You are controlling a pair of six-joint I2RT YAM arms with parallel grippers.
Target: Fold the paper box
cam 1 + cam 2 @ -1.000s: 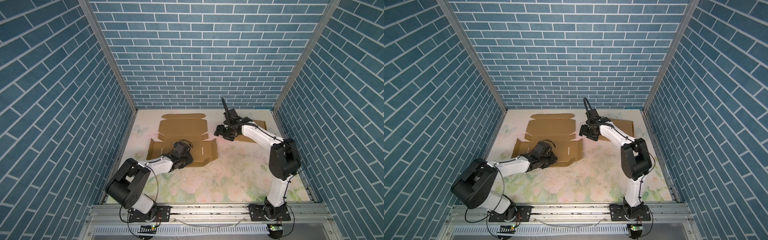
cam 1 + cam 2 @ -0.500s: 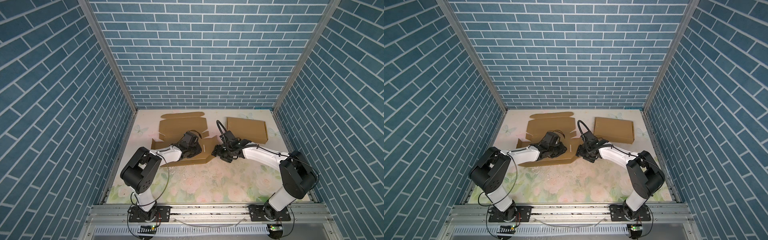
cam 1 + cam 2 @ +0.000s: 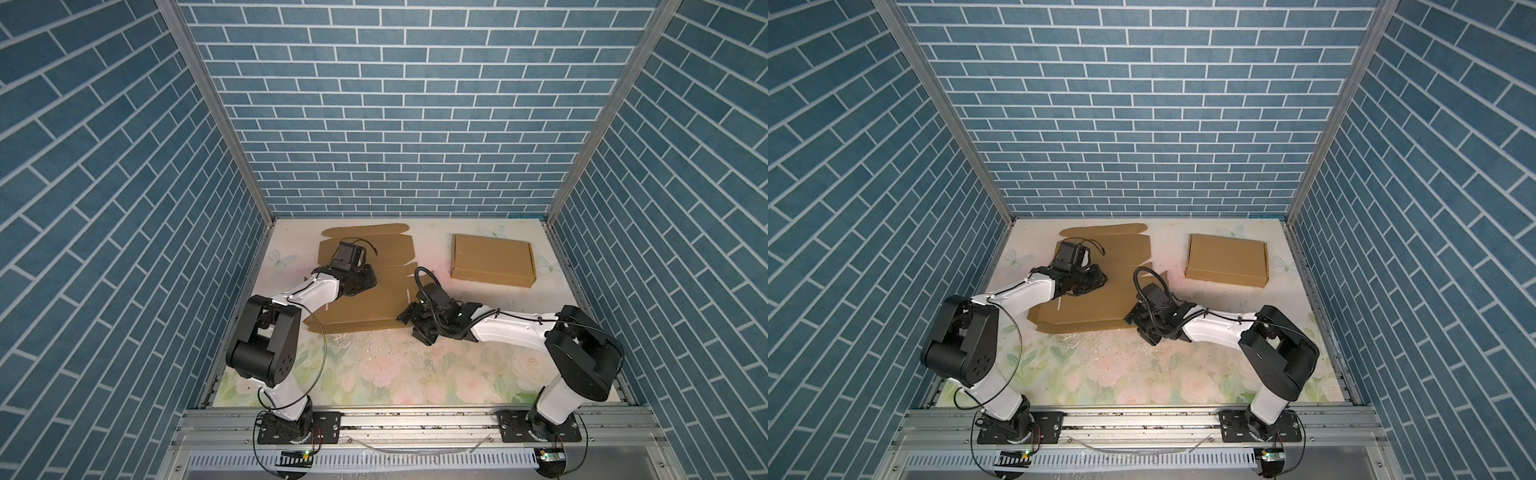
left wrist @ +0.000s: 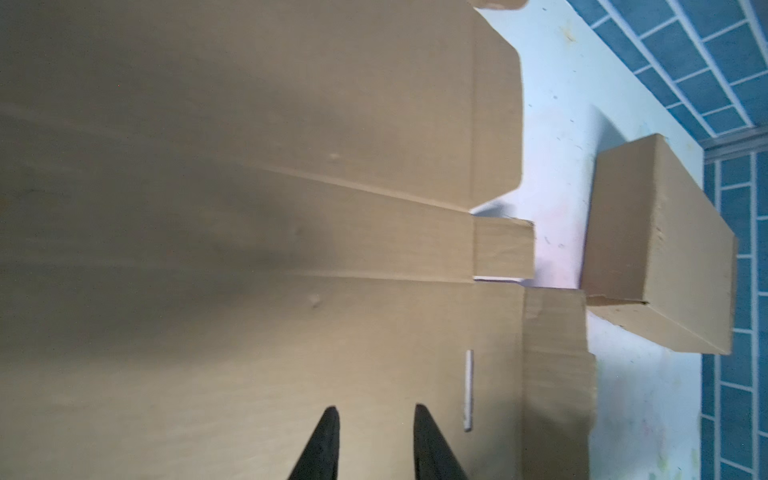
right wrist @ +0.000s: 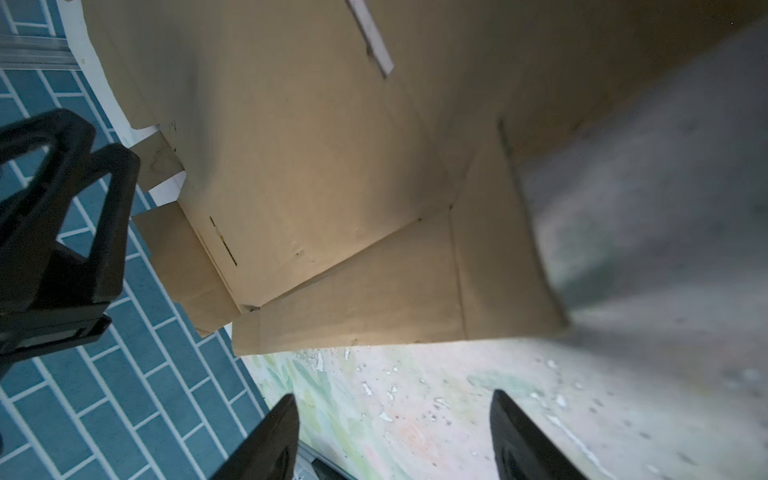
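On the tabletop (image 3: 415,374), left of centre, the paper box (image 3: 361,307) lies unfolded. The left end effector (image 4: 374,409), narrowly parted and empty, is over its middle panel; the right end effector (image 5: 392,401), spread wide and empty, sits by its near-right corner.

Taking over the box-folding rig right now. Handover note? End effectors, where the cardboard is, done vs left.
Left end effector: jaws slightly apart, nothing between them, low over the middle of the flat brown cardboard box blank; contact unclear.
Right end effector: open wide, empty, over the floral mat by the blank's front right corner.
Blank lies left of centre, mostly unfolded; its front flap looks slightly raised.
A closed brown cardboard box sits back right, apart from both arms.
Done: at most the front crease begun.
Left: raise walls, tuck tabs, close lid.
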